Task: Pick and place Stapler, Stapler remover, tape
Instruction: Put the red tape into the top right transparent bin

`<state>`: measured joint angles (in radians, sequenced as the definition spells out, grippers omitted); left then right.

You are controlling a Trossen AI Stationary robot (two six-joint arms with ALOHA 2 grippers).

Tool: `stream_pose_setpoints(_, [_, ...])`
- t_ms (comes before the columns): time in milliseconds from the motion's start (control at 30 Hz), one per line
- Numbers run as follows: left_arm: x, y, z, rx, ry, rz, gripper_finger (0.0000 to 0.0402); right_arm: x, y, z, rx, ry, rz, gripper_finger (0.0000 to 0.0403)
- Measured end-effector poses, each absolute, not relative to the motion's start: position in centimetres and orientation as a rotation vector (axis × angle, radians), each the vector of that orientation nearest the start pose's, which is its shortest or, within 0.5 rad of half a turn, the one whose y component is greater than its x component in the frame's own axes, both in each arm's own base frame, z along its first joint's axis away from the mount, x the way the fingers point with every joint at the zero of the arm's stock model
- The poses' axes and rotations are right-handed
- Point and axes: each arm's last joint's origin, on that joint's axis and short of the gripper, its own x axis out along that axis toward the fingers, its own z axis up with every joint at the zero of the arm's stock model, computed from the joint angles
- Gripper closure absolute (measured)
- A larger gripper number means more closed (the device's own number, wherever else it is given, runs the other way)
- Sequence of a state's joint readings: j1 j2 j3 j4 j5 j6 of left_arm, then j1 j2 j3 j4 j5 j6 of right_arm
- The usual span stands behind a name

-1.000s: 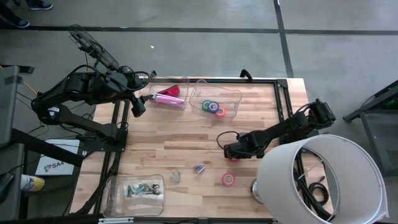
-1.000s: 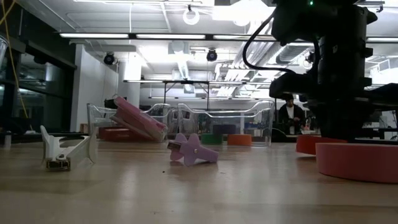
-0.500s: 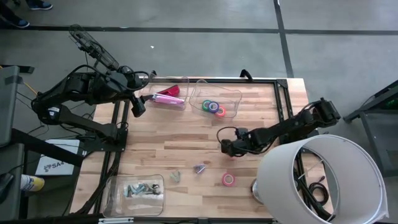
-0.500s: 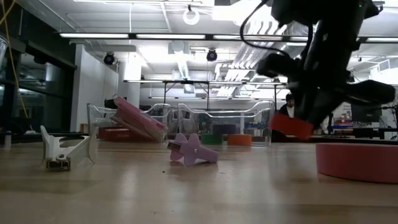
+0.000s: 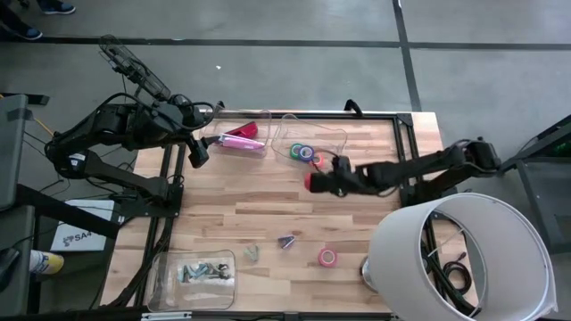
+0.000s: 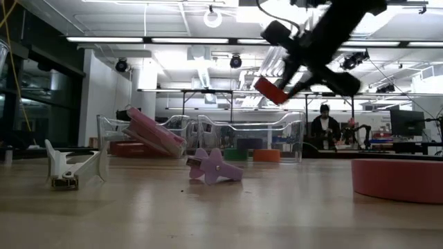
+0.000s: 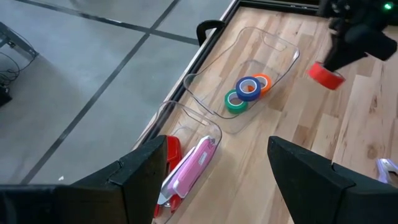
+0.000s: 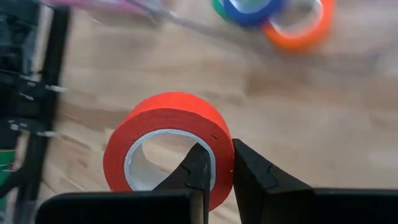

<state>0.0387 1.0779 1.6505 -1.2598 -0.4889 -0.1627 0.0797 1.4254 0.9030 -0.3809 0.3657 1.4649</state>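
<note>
Low view: wooden table (image 6: 208, 214), lit workshop behind.

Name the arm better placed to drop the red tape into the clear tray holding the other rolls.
Right. Its gripper is shut on the red tape, lifted off the table beside the tray. The left gripper waits by the stapler bin.

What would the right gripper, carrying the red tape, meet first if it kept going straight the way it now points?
That is unclear: the right gripper is shut on the red tape, but its exact line can't be told, so it might meet the bare table top or the clear tray first.
</note>
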Motion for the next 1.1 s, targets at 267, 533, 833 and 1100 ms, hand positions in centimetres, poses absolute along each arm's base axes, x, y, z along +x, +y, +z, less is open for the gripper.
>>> stream_pose_setpoints(267, [14.0,1.9,46.0,-0.002,0.632,0.561,0.0128,30.7,-3.8,26.0,0.973,0.481,-0.863,0.0369])
stream_pose_setpoints(533, [14.0,1.9,46.0,0.004,0.63,0.575,0.0128,31.4,-8.6,26.4,0.918,0.617,-1.028,0.0369])
stream_pose_setpoints(833, [14.0,1.9,46.0,0.004,0.63,0.576,0.0128,32.0,-12.9,24.5,0.894,0.724,-1.065,0.0369])
stream_pose_setpoints(1100, [13.9,1.9,46.0,-0.013,0.633,0.585,0.0128,31.4,-14.6,22.6,0.944,0.751,-1.223,0.0367])
